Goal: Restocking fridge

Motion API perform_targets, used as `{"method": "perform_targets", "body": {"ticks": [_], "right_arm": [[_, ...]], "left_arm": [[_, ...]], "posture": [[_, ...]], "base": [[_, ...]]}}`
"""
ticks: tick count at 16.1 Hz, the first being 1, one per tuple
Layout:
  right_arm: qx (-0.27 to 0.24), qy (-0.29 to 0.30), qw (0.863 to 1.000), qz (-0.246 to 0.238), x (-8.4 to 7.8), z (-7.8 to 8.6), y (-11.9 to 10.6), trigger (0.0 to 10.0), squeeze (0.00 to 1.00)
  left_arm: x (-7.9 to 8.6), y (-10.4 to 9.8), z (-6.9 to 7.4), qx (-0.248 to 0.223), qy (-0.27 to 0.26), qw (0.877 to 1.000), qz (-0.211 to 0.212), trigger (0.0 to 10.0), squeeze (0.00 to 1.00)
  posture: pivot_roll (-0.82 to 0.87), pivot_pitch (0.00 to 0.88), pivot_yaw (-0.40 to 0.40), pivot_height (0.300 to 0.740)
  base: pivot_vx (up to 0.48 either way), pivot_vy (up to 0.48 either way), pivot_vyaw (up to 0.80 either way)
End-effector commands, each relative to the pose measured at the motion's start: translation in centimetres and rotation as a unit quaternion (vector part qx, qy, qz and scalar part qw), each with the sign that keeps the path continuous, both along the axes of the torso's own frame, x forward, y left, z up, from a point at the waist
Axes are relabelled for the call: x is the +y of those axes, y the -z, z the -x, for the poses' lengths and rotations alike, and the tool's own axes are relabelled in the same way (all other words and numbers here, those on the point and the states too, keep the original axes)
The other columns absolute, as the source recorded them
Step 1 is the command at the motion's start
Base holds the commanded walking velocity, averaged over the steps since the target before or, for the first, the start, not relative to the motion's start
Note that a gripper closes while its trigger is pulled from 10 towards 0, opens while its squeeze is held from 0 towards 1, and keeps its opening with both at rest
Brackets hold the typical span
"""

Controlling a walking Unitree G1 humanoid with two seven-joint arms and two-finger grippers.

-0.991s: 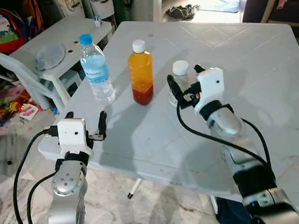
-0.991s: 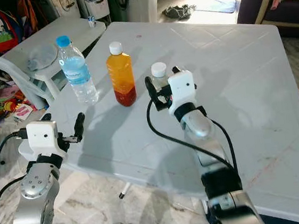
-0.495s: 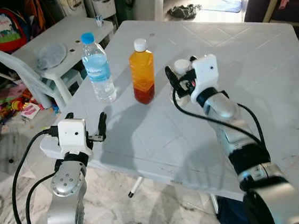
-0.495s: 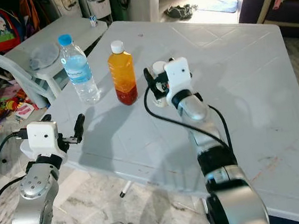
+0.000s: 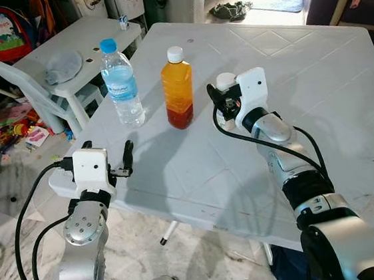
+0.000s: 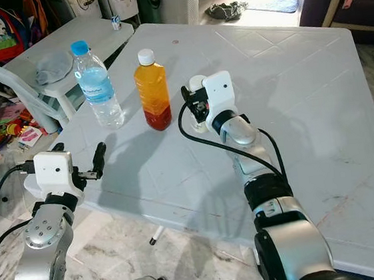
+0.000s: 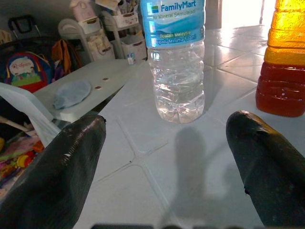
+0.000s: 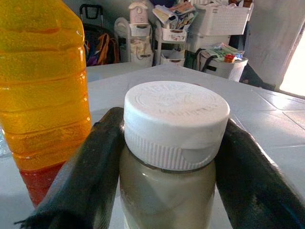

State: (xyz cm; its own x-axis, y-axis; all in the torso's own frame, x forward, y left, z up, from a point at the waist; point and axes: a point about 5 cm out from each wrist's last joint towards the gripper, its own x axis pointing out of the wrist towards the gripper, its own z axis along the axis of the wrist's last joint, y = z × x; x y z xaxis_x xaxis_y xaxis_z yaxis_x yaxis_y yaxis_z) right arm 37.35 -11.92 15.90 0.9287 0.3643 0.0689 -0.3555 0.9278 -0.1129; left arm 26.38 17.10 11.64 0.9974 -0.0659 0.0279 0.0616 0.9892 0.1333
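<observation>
A small clear jar with a white screw cap (image 8: 175, 125) stands on the white plastic table (image 5: 315, 86), just beside a tall orange juice bottle (image 5: 177, 89). The right gripper (image 8: 167, 176) has both black fingers pressed against its sides. The left gripper (image 7: 167, 162) hangs spread wide and empty, facing a clear water bottle with a blue cap (image 7: 177, 57).

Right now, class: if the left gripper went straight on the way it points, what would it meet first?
Probably the water bottle, which stands on the white table almost dead ahead between the left gripper's open jaws. The orange juice bottle stands off to one side. Depth is hard to judge.
</observation>
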Motion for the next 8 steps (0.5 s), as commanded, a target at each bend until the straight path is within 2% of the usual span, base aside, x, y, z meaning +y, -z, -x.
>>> {"method": "perform_targets", "body": {"ticks": [1,3,5,7,8], "right_arm": [[-0.008,-0.005,1.0,0.0,0.2,-0.3,-0.6,0.0,0.0],[-0.017,-0.005,1.0,0.003,-0.1,0.1,-0.7,0.0,0.0],[-0.033,0.03,0.999,-0.008,-1.1,0.9,-0.7,0.0,0.0],[-0.041,0.049,0.998,-0.02,-1.7,2.2,-0.2,0.0,0.0],[-0.045,0.055,0.997,-0.032,-1.8,3.4,0.2,0.0,0.0]], "left_arm": [[0.2,-0.2,0.1,-0.002,-0.007,1.0,-0.008,10.0,0.0],[0.2,0.0,0.0,0.008,-0.01,1.0,-0.004,10.0,0.0],[0.2,0.6,0.1,0.027,-0.027,0.999,0.003,10.0,0.0],[0.1,0.8,0.2,0.031,-0.029,0.999,0.005,10.0,0.0],[0.1,1.0,0.1,0.032,-0.03,0.999,0.005,10.0,0.0]], "posture": [[0.13,0.077,0.041,0.74],[0.13,0.068,0.038,0.74],[0.13,0.059,0.033,0.74],[0.12,0.047,0.029,0.74],[0.11,0.032,0.026,0.74]], "base": [[0.0,0.0,0.0],[0.0,0.0,0.0],[0.0,0.0,0.0],[0.0,0.0,0.0],[0.0,0.0,0.0]]}}
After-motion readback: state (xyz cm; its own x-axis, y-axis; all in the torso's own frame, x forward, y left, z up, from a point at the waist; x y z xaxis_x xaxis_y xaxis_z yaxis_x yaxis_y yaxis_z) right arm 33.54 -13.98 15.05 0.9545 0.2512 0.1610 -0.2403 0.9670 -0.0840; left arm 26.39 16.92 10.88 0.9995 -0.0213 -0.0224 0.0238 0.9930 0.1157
